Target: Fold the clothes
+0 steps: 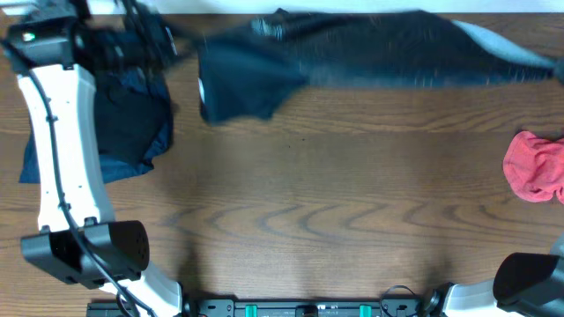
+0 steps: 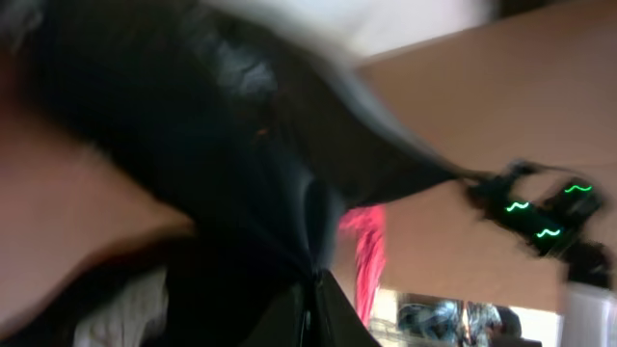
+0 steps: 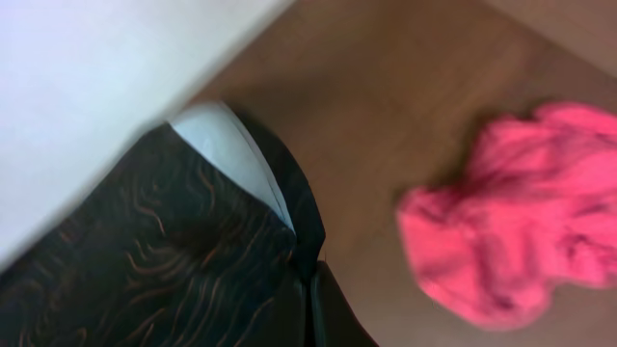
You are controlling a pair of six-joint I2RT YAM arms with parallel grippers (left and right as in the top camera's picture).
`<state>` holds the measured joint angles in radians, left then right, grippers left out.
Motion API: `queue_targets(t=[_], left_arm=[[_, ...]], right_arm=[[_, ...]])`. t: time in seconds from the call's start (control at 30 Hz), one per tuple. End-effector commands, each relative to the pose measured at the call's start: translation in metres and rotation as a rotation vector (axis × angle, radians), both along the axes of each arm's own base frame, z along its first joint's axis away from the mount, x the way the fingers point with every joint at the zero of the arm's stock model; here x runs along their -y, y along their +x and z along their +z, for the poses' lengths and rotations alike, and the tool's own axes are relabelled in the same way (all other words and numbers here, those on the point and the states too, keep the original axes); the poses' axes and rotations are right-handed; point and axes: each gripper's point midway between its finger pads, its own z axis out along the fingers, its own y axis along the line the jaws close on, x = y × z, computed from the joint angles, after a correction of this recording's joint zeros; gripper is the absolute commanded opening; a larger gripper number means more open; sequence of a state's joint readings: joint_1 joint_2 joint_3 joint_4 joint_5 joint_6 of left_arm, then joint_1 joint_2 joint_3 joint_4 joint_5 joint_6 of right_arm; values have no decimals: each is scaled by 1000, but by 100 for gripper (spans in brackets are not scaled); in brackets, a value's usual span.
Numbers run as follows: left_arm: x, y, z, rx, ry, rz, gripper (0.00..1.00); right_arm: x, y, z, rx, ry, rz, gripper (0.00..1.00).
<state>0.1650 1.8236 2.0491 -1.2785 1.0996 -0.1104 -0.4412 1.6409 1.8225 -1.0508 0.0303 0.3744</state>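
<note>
fig. overhead and wrist views, two arms at a wooden table [image 1: 308, 194]. the black shirt [image 1: 370, 53] is drawn out in a long band along the far edge of the table, running from left of centre to the right border of the overhead view. its left part hangs down as a wider flap and its right end tapers to a grey panel. the outline is blurred, and it cannot be told whether the cloth touches the wood.

left claw [image 2: 310, 289]: fingers together, clamped on a fold of the black shirt, which fills most of the left wrist view and narrows away to the other arm's claw, seen with green lights at the far end.

right claw [image 3: 310, 289]: fingers together, pinching the shirt's edge, where thin orange lines and a pale grey panel show.

a pink garment [image 1: 536, 165] lies crumpled on the table near the right edge, apart from the shirt. a dark blue garment [image 1: 132, 123] lies in a heap at the far left, partly under the white left arm [image 1: 62, 150].
</note>
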Motion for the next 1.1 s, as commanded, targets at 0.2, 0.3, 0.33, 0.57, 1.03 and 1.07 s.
queue_targets(t=[0.2, 0.3, 0.33, 0.57, 1.03, 1.07], left_arm=[[24, -96, -125, -336, 285, -338, 6], [25, -125, -160, -479, 318, -390, 6], [24, -135, -170, -525, 332, -404, 6], [11, -177, -217, -684, 354, -406, 6], [-22, -180, -234, -683, 491, -203, 5], [-22, -180, -234, -683, 492, -203, 6]], right_arm=[[-8, -93, -105, -525, 36, 5, 1], [-16, -120, -138, -653, 73, 3, 1], [-18, -129, -149, -690, 87, -10, 1], [-22, -178, -199, -819, 177, -121, 1], [-19, -206, -210, -854, 266, -219, 7], [-20, -207, -209, -861, 271, -218, 18]])
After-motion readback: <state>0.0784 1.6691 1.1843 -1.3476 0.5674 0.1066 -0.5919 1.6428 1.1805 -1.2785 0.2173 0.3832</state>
